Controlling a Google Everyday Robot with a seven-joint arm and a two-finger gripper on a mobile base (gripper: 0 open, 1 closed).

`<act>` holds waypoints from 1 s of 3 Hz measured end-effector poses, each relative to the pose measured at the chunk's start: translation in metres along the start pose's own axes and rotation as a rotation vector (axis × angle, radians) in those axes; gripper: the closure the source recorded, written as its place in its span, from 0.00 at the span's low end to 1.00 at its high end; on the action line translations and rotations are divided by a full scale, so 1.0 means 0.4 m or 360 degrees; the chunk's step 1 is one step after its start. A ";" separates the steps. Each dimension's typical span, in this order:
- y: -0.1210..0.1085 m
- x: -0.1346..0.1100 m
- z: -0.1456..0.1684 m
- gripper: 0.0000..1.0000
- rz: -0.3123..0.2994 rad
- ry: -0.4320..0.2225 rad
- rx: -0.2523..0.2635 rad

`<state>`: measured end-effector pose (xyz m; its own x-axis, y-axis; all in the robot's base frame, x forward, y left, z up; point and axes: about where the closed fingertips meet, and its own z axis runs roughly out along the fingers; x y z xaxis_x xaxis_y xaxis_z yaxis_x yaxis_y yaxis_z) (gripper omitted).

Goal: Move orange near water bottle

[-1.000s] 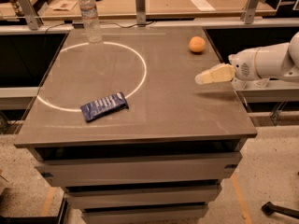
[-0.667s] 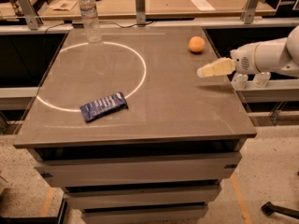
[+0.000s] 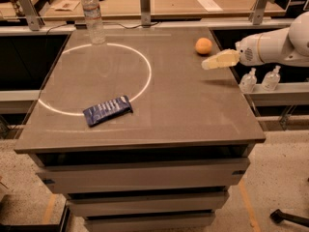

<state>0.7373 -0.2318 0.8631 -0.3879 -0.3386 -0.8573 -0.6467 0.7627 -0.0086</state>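
**A:** What's the biggest thing there?

**B:** The grey table [image 3: 193, 124], with drawers [image 3: 145, 175] stacked under its top. I'll place everything else against that table.

**A:** And next in size?

**B:** The white robot arm [image 3: 285, 42]. It reaches in from beyond the table's right edge, toward the far end. A thin white ring [image 3: 149, 76] marks the left half of the table top.

**A:** Where is the water bottle?

**B:** The water bottle [image 3: 93, 16] stands upright at the table's far left corner, just outside the ring's far side. It is clear and has a white cap.

**A:** Anything lying flat?

**B:** 1 blue packet [image 3: 107, 110] lies on the near left part of the table, across the ring's near edge.

**A:** And the gripper?

**B:** The gripper [image 3: 206, 65] is pale yellow and hangs just above the table top, inside the right edge toward the far end. Its tip points left. Whether the claw is apart or together, I cannot tell. It holds nothing that I can see.

**A:** And the orange?

**B:** The orange [image 3: 203, 46] sits on the table near the far right corner. It is a little farther back than the gripper's tip and not touching it. The width of the table lies between it and the water bottle.

**A:** What's the smallest?

**B:** 2 small clear bottles [image 3: 248, 80] stand on a lower ledge just off the table's right side.
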 end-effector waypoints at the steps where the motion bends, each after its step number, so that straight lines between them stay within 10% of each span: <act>1: -0.004 -0.017 0.047 0.00 -0.0001 0.0034 -0.0014; 3: -0.010 -0.058 0.154 0.00 0.0015 0.0056 -0.0041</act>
<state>0.7893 -0.1933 0.8512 -0.4165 -0.3512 -0.8386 -0.6594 0.7517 0.0127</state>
